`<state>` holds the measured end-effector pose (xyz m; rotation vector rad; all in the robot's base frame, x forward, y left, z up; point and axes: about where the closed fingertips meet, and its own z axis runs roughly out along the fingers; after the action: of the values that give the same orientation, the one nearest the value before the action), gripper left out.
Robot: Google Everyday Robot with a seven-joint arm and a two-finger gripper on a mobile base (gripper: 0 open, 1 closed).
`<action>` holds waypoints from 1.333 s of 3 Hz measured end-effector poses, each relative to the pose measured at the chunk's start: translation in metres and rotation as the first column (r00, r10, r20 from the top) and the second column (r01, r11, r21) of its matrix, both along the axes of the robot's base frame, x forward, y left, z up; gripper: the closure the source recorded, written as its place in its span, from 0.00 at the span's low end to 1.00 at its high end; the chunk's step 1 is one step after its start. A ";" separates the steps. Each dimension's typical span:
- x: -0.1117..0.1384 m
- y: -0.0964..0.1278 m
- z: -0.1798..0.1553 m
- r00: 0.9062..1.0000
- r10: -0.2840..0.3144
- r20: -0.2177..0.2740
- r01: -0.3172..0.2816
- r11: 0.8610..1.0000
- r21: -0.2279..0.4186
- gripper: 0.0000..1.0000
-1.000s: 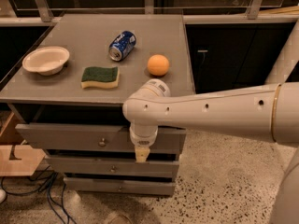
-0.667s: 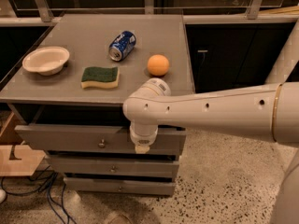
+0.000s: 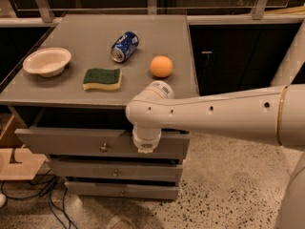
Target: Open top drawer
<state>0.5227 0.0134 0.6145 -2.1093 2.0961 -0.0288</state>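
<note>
Now we see a grey desk (image 3: 86, 32) from above and in front. The robot's white arm (image 3: 214, 113) reaches in from the right across its front. The gripper (image 3: 145, 149) hangs from the wrist against the face of the top drawer (image 3: 66, 140), near its upper edge and well to the right of the small round knob (image 3: 103, 148). It is not on the knob. We cannot tell whether it is open or closed, because the wrist hides its end.

Over the last second a pale tip that showed below the wrist has become almost tucked out of sight. The top drawer has not moved. Its front stands slightly forward of the desk edge, with a dark gap above it, as it did a second ago. We judge that the pull has not advanced and most of the opening is still to do.

On the desk sit a pale bowl (image 3: 46, 61), a green and yellow sponge (image 3: 102, 78), a blue can (image 3: 124, 46) on its side and an orange (image 3: 161, 66).
</note>
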 end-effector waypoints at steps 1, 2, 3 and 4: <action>0.000 0.000 0.000 1.000 0.000 0.000 0.000 1.000 0.000 1.00; 0.001 0.001 0.007 1.000 0.000 0.000 0.000 1.000 0.000 1.00; 0.002 0.003 0.012 1.000 0.000 0.000 0.000 1.000 0.000 1.00; 0.002 0.003 0.015 1.000 0.000 0.000 0.000 1.000 0.000 1.00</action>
<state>0.5248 0.0160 0.6291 -2.1092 2.0961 -0.0288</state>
